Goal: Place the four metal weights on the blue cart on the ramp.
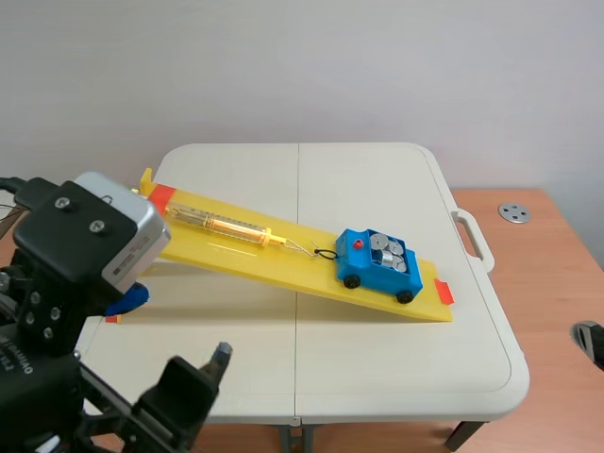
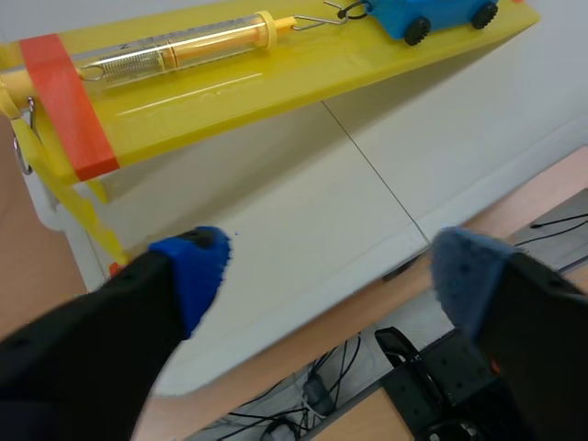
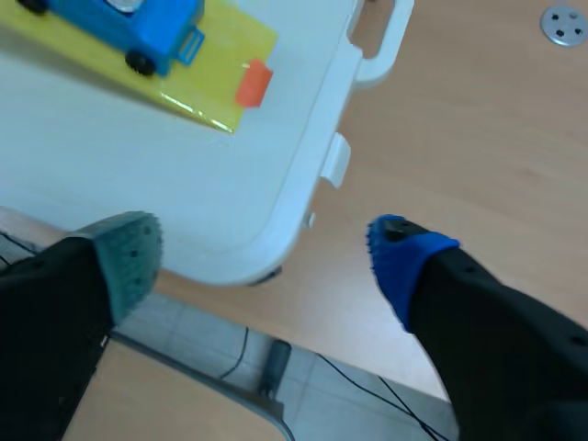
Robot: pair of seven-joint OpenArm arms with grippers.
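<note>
The white table (image 1: 396,377) carries the yellow ramp (image 1: 274,260). The blue cart (image 1: 376,271) sits near the ramp's low end, with the metal weights (image 1: 389,251) lying in its tray. The left gripper (image 2: 331,266) and right gripper (image 3: 262,253) are spread wide, holding nothing.

I see a white folding table (image 1: 377,359) carrying the yellow ramp (image 1: 283,264), its low end resting near the table's right edge.

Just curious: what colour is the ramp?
The ramp is yellow, clearest in the scene view.
</note>
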